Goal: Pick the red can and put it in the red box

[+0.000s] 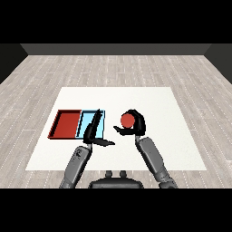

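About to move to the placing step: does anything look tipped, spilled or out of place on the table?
Nothing stands out. The round red can is held in the black right hand, right of both trays. The flat red tray and the light blue tray lie side by side. The left hand is open over the blue tray.

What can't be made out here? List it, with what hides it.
- Red can: head view, sides and base covered by the right hand curled round it.
- Light blue tray: part hidden by the left hand.
- Whether the can touches the table: cannot tell.
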